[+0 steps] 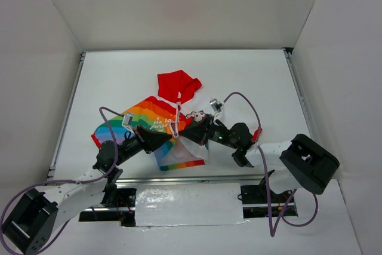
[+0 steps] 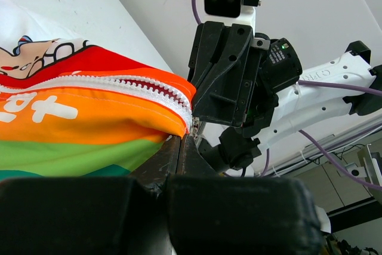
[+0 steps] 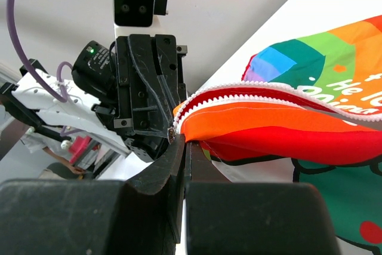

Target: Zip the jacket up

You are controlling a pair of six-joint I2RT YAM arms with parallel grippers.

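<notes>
The jacket lies mid-table and is lifted where both grippers meet. Its red hood lies at the far side, and a rainbow-striped half points left. My left gripper is shut on the jacket's orange edge, right under the white zipper. My right gripper faces it, shut on the same end of the zipper, with orange and red fabric draped over its fingers. A small metal piece sits at the fingertips. The zipper teeth gape open behind the pinch.
White walls enclose the table on three sides. A metal rail runs along the left edge and another rail along the right. A white taped strip lies between the arm bases. Purple cables loop above the right arm.
</notes>
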